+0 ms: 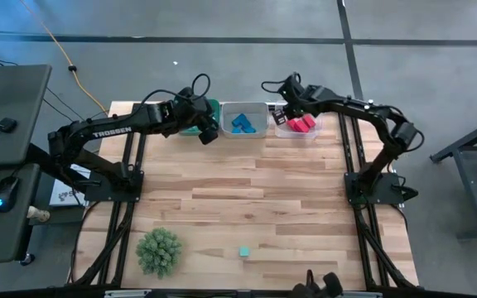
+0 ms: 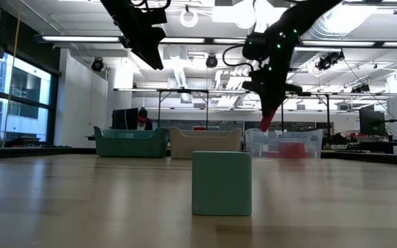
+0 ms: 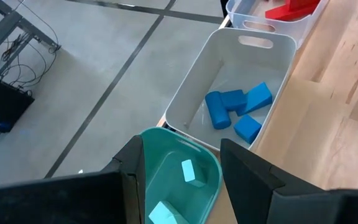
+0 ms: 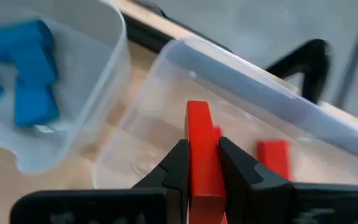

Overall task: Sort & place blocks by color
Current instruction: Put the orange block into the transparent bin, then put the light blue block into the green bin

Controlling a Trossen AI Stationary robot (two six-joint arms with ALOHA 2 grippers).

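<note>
Hovering over the teal bin point(image 3: 194, 186) at far left, left gripper point(image 3: 182, 171) had fingers spread, empty. Blue blocks point(image 3: 236, 109) lay in the white middle bin point(image 1: 244, 118). Right gripper point(image 4: 202, 163) pinched a red bar point(image 4: 201, 149) above the clear bin point(image 4: 241, 81), far right. One teal cube point(image 1: 243, 252) sat alone near the table's front edge.

The left hand point(image 3: 182, 171), fingers apart, hangs over the teal bin point(image 3: 211, 165) holding teal blocks point(image 3: 188, 171).

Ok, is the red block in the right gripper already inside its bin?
Not yet. The right gripper holds the red block above the clear bin.
</note>
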